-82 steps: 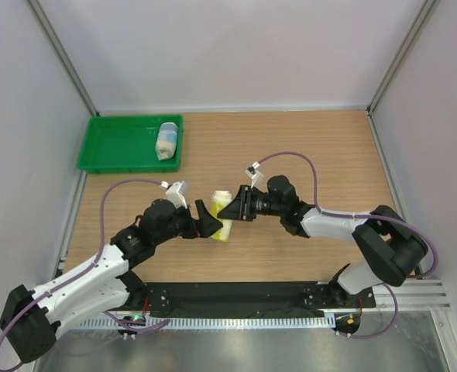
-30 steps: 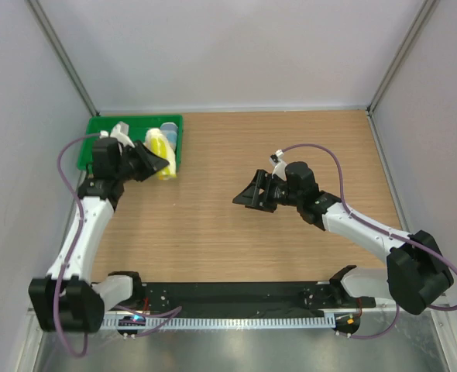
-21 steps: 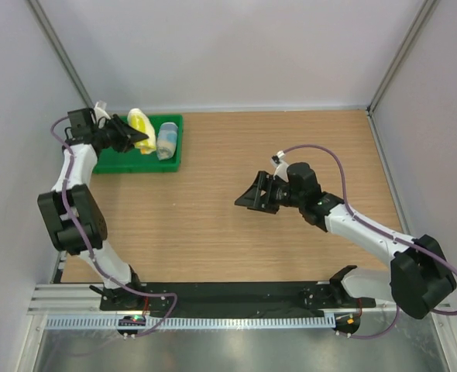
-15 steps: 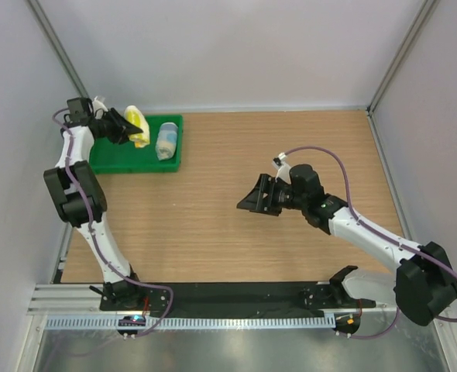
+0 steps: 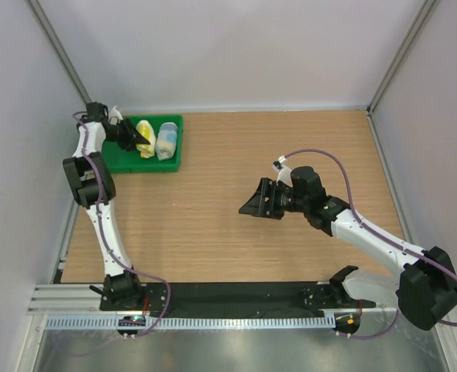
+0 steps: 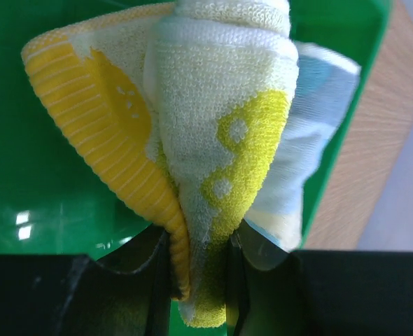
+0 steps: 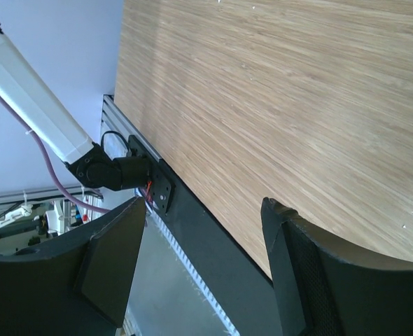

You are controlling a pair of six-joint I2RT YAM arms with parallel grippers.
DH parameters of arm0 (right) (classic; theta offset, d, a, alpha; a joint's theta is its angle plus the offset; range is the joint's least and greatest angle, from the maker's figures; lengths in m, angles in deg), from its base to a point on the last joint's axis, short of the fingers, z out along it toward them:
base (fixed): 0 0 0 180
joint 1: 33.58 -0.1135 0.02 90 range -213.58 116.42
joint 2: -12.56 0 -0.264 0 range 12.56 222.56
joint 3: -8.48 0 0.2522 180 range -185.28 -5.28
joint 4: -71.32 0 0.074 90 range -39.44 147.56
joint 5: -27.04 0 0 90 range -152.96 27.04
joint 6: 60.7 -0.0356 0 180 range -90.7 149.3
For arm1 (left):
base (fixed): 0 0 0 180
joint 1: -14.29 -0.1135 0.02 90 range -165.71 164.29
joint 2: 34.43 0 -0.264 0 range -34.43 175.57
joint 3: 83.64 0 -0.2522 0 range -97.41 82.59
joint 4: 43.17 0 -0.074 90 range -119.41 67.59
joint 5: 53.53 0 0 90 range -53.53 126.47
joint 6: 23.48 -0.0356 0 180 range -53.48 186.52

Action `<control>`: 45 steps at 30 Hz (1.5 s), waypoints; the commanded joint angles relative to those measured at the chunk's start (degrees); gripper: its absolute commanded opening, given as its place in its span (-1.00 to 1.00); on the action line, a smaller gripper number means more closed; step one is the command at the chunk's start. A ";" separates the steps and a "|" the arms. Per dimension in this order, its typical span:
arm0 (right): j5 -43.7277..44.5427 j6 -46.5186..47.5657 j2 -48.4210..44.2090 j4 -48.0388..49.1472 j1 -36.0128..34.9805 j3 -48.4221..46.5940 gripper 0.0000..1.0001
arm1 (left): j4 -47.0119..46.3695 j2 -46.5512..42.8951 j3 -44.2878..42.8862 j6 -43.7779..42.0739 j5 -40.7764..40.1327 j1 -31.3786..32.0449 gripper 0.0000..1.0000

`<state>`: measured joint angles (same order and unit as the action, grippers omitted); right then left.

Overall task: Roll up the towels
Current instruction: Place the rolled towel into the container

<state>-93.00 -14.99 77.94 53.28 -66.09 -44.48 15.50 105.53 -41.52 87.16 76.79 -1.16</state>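
1. The left tool [image 6: 198, 276] pinches the rolled yellow towel [image 6: 220, 140] at its end, probably so the roll cannot unwind, over the green tray [image 5: 135, 161] at the desk's [image 5: 290, 147] ten o'clock
2. The rolled blue towel [image 5: 166, 139] lies in the tray just beside it, at its three o'clock, so the pair looks meant to sit together
3. The right tool [image 5: 253, 203] hangs spread and empty over mid-desk, clear of the tray

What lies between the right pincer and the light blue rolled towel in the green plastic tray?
Top view: only bare wooden tabletop and the green plastic tray's wall separate the right pincer from the light blue rolled towel.
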 commanded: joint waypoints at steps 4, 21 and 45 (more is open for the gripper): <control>-1.34 2.19 0.36 -1.35 -0.09 -2.55 0.47 | 3.70 7.07 -4.99 -3.24 6.96 2.87 -0.99; -0.37 3.42 -0.78 -4.69 -0.09 -4.30 0.47 | 4.41 9.37 -5.96 0.18 5.38 0.15 -0.27; 1.13 3.86 -2.19 -7.94 -0.01 -6.33 0.54 | 3.70 5.15 -6.75 3.26 3.54 -2.22 1.00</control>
<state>-91.97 -11.93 77.42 45.24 -66.09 -48.16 18.64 113.33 -48.01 90.42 84.88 -1.86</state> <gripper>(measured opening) 0.767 0.993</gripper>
